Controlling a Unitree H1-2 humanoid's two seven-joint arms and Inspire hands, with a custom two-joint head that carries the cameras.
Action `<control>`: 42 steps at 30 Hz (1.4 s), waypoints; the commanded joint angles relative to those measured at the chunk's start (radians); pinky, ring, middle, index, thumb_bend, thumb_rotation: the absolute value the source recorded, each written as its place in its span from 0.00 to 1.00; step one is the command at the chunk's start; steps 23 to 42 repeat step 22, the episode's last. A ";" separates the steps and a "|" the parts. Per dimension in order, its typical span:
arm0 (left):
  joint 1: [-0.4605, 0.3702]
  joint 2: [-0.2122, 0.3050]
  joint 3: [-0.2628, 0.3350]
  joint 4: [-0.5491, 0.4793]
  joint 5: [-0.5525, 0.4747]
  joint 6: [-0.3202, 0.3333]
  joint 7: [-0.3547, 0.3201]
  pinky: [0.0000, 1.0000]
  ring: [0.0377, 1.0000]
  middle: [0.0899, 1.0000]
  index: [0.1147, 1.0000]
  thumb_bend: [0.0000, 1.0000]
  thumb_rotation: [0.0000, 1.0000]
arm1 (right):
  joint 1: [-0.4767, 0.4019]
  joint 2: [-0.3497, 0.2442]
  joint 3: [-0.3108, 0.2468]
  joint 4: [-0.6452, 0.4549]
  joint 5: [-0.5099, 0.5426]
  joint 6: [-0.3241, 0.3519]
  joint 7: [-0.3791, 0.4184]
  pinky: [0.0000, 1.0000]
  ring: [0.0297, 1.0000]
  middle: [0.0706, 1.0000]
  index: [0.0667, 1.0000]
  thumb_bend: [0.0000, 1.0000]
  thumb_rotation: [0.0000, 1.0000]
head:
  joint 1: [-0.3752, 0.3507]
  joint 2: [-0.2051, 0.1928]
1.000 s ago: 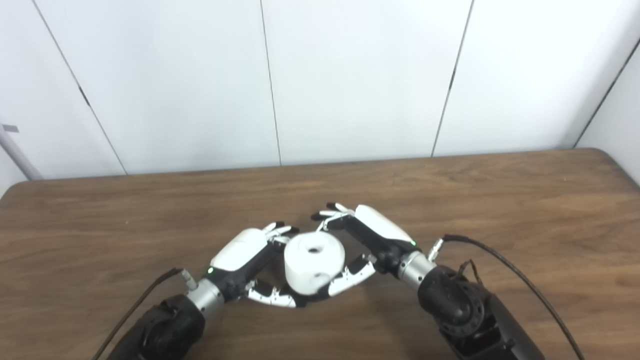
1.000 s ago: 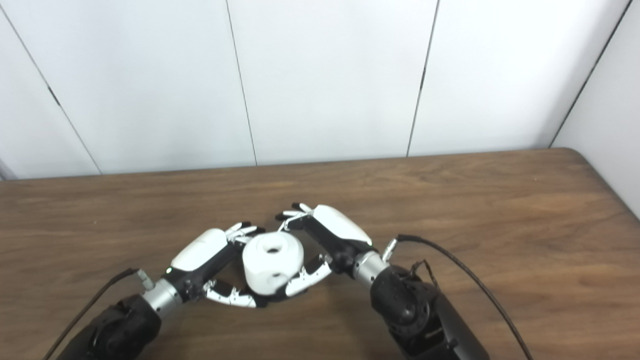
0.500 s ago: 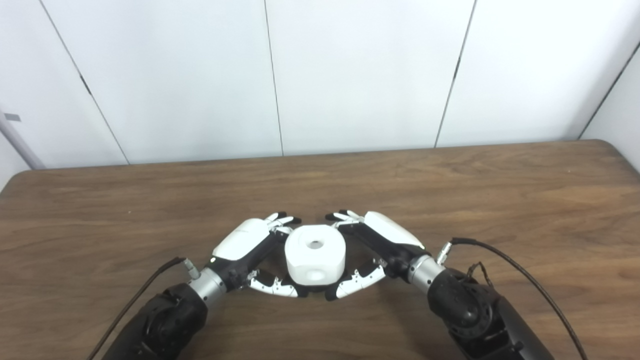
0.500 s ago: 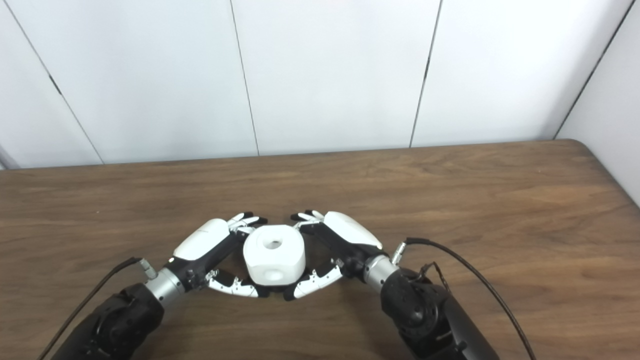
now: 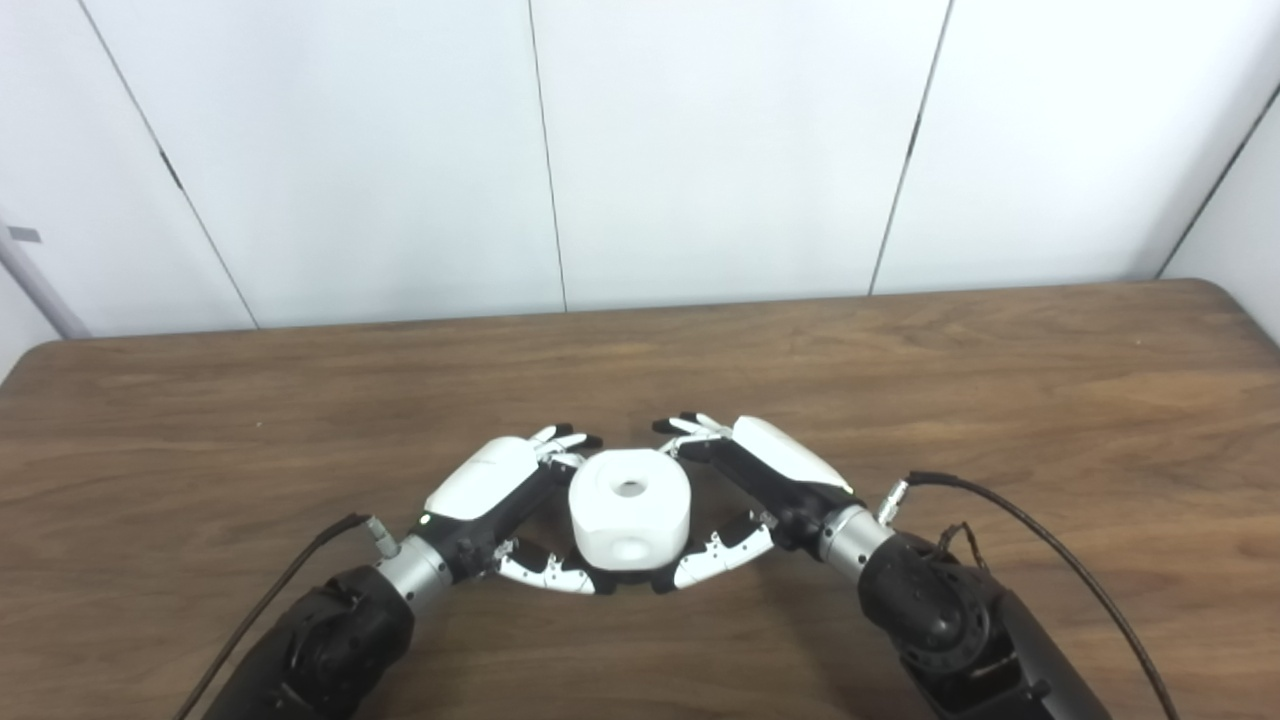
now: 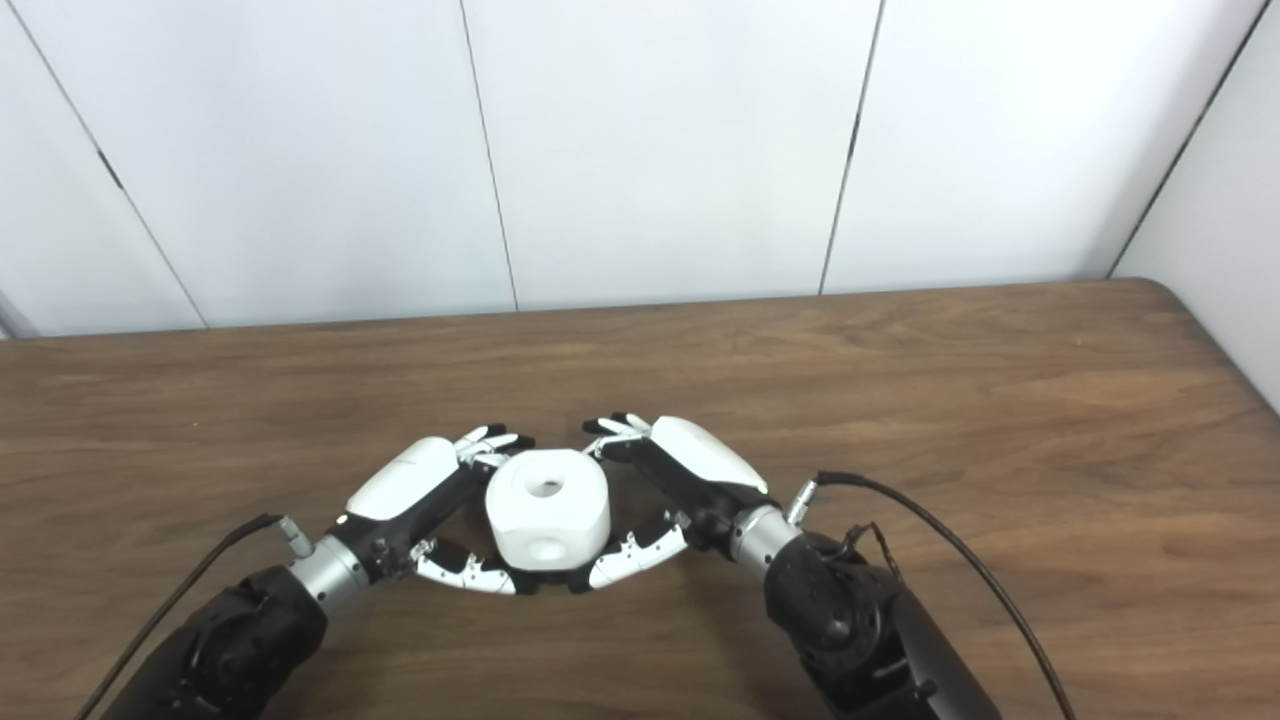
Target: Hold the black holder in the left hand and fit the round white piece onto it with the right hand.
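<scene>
you've got the round white piece (image 5: 629, 508) sitting low over the table (image 5: 1000, 400), near its front edge, cupped between both hands. the left hand (image 5: 492, 500) has its fingers curled along the far left side of the piece and its thumb reaching under the near side. the right hand (image 5: 757, 480) mirrors it, but its fingers look spread and a little off the white surface, thumb tip close to the lower right edge; whether it's really gripping or just touching, you can't tell from here.

the black holder (image 5: 630, 585) shows only as a dark sliver under the piece, so it's probably seated already, or nearly, though the piece hides the joint.

to do this step well, keep the left hand steady and let it carry the load. press straight down with the right, along the line of the hole in the top face, not from the side. the piece is smooth and rounded, so a sideways push could roll it out of the thumbs. ease the right hand away gently and watch whether the piece tips; if it rocks, it isn't fully down.
</scene>
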 commanded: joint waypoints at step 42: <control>-0.012 0.021 0.018 0.016 0.011 -0.012 0.002 1.00 0.91 0.66 0.41 0.52 0.05 | 0.161 -0.125 -0.274 -0.061 0.228 -0.015 -0.020 0.76 0.93 0.98 0.96 0.72 0.30 | -0.025 -0.005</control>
